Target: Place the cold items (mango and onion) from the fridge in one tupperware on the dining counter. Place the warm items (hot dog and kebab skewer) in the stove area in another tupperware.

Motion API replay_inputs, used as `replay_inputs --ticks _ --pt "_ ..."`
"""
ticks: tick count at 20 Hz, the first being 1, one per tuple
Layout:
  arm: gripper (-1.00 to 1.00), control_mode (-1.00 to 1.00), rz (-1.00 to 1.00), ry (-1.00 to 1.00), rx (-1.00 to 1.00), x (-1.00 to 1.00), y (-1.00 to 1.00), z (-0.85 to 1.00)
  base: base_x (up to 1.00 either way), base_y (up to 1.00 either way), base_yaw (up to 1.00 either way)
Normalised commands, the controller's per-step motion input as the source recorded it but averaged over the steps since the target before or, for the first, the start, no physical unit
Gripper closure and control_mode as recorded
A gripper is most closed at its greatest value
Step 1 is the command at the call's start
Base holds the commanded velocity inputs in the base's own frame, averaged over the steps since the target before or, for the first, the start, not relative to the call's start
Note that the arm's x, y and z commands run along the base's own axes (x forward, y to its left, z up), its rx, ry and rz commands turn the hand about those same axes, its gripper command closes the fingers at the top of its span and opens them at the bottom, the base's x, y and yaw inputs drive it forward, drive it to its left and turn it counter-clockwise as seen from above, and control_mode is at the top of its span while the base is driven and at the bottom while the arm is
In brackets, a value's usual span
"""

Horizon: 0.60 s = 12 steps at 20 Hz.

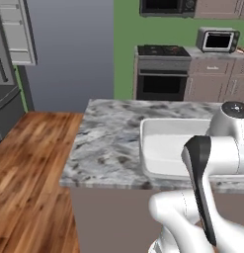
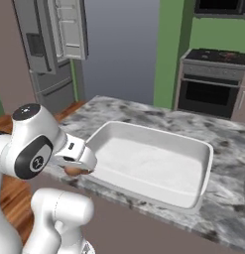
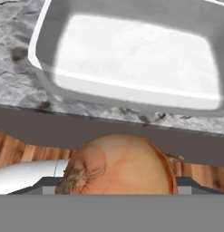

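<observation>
Your onion (image 3: 117, 165) sits clamped in the tool (image 2: 77, 168), held off the near edge of the marble tabletop (image 2: 119, 111), above the wood floor (image 1: 29, 163). White tupperware (image 2: 153, 166) lies just beyond on that tabletop; stove (image 1: 162, 71) stands behind.

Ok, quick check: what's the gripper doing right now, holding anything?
Gripper: jaws closed on the onion, held just short of the empty tupperware on the counter.
</observation>
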Motion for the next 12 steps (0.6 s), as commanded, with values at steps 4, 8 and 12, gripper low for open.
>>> replay_inputs --ticks 4,8,12 --pt "1.0 -1.0 0.08 0.0 0.0 0.04 -0.05 0.06 0.2 -0.15 0.25" --pt "1.0 -1.0 0.1 0.0 0.06 0.17 -0.39 0.19 0.0 0.0 0.0" --pt "1.0 -1.0 -0.14 0.02 0.07 0.56 -0.52 0.01 0.0 0.0 0.0"
